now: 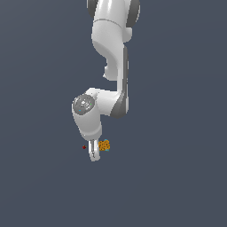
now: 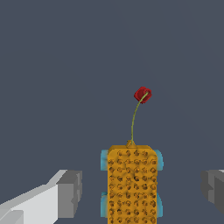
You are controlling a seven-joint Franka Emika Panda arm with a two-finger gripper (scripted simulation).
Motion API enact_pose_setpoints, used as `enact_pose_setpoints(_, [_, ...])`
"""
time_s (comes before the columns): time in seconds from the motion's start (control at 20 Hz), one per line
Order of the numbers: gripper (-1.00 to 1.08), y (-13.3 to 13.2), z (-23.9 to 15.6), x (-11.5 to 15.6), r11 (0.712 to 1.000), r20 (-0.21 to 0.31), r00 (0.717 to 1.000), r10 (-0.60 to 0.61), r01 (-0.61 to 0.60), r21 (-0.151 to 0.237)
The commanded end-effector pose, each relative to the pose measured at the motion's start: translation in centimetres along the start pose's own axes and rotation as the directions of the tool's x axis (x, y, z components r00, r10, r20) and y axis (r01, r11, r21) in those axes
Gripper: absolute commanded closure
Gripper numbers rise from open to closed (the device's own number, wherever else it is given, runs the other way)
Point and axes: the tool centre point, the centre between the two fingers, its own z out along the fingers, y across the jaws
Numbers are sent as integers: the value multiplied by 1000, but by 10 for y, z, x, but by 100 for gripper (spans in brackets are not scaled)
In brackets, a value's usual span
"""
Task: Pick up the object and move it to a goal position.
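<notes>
- End effector [image 1: 94, 153] hangs low over the table [image 1: 177, 177], pointing down — the arm comes in from the far side, top of the exterior view.
- Fingers are spread apart. In the wrist view one fingertip [image 2: 70, 192] shows on one side and the other at the opposite edge, with nothing clamped between them.
- The object [image 1: 104, 145] sits just beside the end effector, on the exterior view's right. Touching or just clear? Can't tell at this size.
- In the wrist view the object [image 2: 132, 183] lies in the gap between the fingers, roughly centred, a bit nearer the one with its white link in shot.
- Long axis runs across the line joining the fingertips, so the fingers would close on its long sides, where the teal bits stick out. My read: alignment looks fine for a squeeze; what's left is height.
- A tiny red dot [image 1: 84, 147] sits on the exterior view's left of the end effector. In the wrist view the same red dot [image 2: 142, 94] is joined to the object by a thin curved stalk.
- Hard to make out:
  - the object's near end is cut off by the wrist frame;
  - the second finger is mostly out of shot;
  - no goal marker I can identify for certain.
</notes>
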Motion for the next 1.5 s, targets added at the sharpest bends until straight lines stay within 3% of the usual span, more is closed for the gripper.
enact_pose_setpoints(0.0, [-92, 0, 0, 0, 1000, 0, 1000, 0, 0, 0])
enact_pose_setpoints(0.9, [-92, 0, 50, 0, 1000, 0, 1000, 5, -5, 0])
enact_pose_setpoints(0.95, [108, 0, 50, 0, 1000, 0, 1000, 5, -5, 0])
enact_pose_setpoints(1.45, [108, 0, 50, 0, 1000, 0, 1000, 5, -5, 0])
